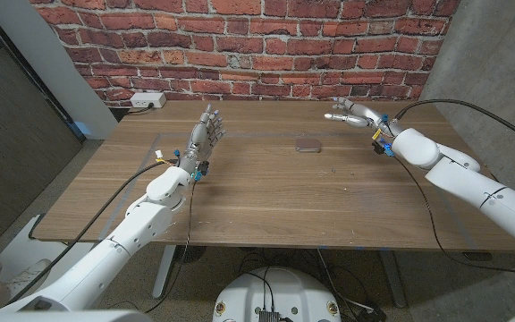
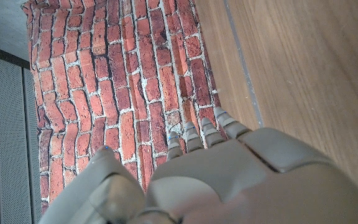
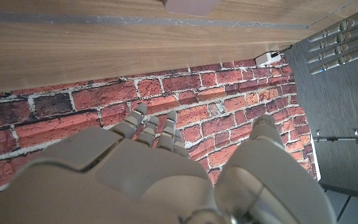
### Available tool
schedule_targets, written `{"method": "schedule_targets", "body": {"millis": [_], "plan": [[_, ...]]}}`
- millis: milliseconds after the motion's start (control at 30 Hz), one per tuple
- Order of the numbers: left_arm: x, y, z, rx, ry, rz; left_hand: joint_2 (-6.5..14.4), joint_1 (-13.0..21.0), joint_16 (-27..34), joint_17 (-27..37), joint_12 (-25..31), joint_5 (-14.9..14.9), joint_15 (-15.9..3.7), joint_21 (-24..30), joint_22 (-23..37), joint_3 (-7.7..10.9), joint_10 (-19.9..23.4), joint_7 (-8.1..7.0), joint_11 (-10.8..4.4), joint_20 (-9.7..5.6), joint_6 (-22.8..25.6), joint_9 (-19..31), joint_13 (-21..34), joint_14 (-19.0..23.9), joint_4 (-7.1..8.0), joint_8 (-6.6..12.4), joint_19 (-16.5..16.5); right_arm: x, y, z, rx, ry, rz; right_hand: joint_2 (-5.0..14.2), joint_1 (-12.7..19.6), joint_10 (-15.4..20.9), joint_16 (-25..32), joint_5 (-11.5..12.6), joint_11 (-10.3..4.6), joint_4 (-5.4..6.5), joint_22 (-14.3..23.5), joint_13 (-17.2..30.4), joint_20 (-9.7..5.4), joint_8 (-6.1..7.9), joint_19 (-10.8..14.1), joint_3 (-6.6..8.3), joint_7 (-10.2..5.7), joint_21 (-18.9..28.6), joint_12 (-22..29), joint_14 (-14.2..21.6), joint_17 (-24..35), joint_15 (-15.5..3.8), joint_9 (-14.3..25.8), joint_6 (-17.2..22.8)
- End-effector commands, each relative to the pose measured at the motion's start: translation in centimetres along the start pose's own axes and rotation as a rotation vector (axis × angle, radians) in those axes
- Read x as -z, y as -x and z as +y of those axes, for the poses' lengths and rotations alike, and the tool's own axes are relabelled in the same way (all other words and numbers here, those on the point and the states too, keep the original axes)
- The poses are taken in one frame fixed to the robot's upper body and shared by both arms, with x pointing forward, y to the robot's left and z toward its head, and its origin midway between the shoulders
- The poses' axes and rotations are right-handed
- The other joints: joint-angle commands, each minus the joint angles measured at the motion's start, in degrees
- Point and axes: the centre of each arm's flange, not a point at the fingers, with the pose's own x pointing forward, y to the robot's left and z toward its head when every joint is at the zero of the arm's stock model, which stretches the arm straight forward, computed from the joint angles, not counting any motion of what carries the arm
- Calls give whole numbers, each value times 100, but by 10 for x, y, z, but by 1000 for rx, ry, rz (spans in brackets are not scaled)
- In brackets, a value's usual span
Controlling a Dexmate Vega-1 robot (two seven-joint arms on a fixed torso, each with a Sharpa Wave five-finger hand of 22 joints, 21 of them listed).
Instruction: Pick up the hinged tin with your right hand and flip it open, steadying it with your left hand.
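A small flat grey-brown hinged tin [image 1: 308,145] lies shut on the wooden table [image 1: 266,192], past its middle; its edge also shows in the right wrist view [image 3: 189,6]. My right hand [image 1: 354,114] hovers to the right of the tin and apart from it, fingers spread and holding nothing; its back fills the right wrist view's lower part [image 3: 148,180]. My left hand [image 1: 205,139] is held level well to the left of the tin, fingers straight and apart, empty. Its back shows in the left wrist view [image 2: 229,180].
A red brick wall [image 1: 240,45] runs behind the table. A white power strip [image 1: 147,101] sits at the wall's foot by the far left corner. My left hand's fingers [image 3: 344,37] show in the right wrist view.
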Motion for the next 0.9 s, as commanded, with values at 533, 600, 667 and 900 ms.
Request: {"method": "schedule_targets", "body": {"millis": [533,600,667,900], "plan": [[4,7,5,-32,-48,-38,38,106,3,20,56,-26,-272,-24,13,-31,363,28,-21,-15,170,5,20,101,-67,57,13,-40,-24,2,-74,384,3,-57,-11,319,5,23,56,58,18,109,336,102,258,-106,-64,-106,168,193,23,212,47,143],[3,11,4,-60,-67,-53,45,118,14,21,75,-28,-279,-21,12,-33,445,54,-13,-18,293,6,21,150,-70,95,29,-42,-24,3,-35,403,-10,-44,25,474,27,28,32,49,18,113,366,138,367,-102,-58,-102,231,283,21,121,46,246],[0,13,4,-69,-85,-53,54,132,24,20,95,-28,-306,-12,12,-32,531,60,-63,-20,359,5,21,202,-75,107,65,-43,-27,4,-53,420,-6,-30,80,585,47,29,-1,31,16,115,412,160,463,-87,-53,-96,275,378,18,87,45,319],[1,17,6,-69,-87,-21,63,146,23,19,85,-27,-322,-11,12,-30,533,50,-28,-21,392,4,21,221,-79,108,77,-40,-42,14,-144,431,4,-5,188,487,-18,21,169,2,16,118,523,73,432,-63,-4,-178,234,279,18,214,46,120]]}}
